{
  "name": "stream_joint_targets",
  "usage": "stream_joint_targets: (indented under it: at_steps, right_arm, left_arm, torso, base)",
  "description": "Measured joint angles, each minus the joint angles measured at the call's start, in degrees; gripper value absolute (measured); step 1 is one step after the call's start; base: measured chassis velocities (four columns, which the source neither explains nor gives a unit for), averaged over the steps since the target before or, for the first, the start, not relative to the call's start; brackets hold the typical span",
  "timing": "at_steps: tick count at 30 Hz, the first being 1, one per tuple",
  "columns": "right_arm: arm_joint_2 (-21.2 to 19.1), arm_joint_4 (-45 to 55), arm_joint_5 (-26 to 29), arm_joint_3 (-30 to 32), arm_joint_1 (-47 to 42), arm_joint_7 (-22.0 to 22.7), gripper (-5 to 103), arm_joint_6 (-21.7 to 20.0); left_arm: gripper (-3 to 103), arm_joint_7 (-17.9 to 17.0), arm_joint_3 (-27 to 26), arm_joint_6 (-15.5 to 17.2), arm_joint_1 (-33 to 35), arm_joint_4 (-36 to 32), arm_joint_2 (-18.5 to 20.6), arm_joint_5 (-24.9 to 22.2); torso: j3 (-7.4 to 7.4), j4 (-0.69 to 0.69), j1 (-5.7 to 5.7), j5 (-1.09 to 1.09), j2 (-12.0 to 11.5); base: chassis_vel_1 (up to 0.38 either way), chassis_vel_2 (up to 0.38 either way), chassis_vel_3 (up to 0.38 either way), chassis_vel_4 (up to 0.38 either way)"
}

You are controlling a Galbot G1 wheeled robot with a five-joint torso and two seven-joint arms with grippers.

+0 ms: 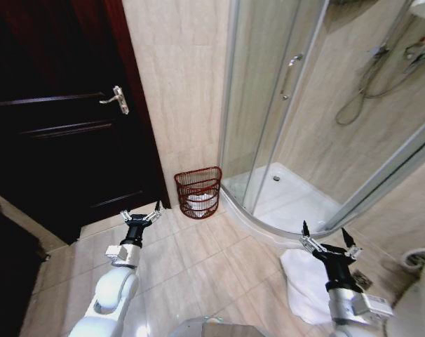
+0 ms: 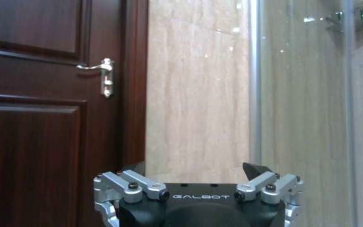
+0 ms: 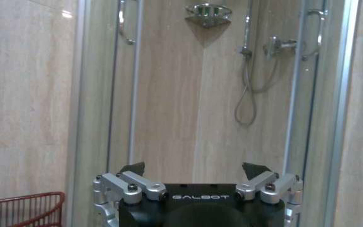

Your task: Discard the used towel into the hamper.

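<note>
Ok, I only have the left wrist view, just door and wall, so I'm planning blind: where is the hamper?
Observer: The dark red round wire hamper stands on the floor against the tiled wall, between the dark wooden door and the glass shower enclosure.
Operator: Anything in it?
Observer: Something white lies inside; I cannot tell what.
Operator: And the towel?
Observer: A white cloth towel lies on the floor by the shower's curb, below the open right gripper.
</note>
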Motion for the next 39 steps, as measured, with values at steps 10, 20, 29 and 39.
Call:
stream_joint_targets:
  at_steps: [10,20,29,39]
  right_arm:
    - [0.0,-0.1,0.0,-0.1,-0.3,0.1,100,0.5]
    - [0.0,0.0,-0.3,-0.2,-0.3,0.2,100,0.6]
    - [0.0,0.2,-0.6,-0.4,-0.3,0.4,100,0.6]
    - [0.0,0.0,-0.6,-0.4,-0.3,0.6,100,0.8]
  left_arm:
    - [100,0.0,0.3,0.0,0.0,0.1,0.1,0.2]
    - [100,0.0,0.3,-0.4,0.2,0.3,0.1,0.1]
    - [100,0.0,0.7,-1.0,0.4,0.5,0.1,-0.5]
    - [100,0.1,1.4,-1.0,0.3,0.4,0.2,-1.2]
  torso:
    - [0.0,0.0,0.0,-0.05,0.0]
    - [0.0,-0.01,0.01,-0.03,0.0]
    - [0.0,0.0,0.01,-0.04,0.0]
    - [0.0,0.0,0.01,-0.03,0.0]
  base:
    - [-0.063,-0.129,0.072,0.129]
    - [-0.062,-0.13,0.072,0.122]
    - [-0.069,-0.122,0.067,0.139]
    - [-0.074,-0.123,0.061,0.136]
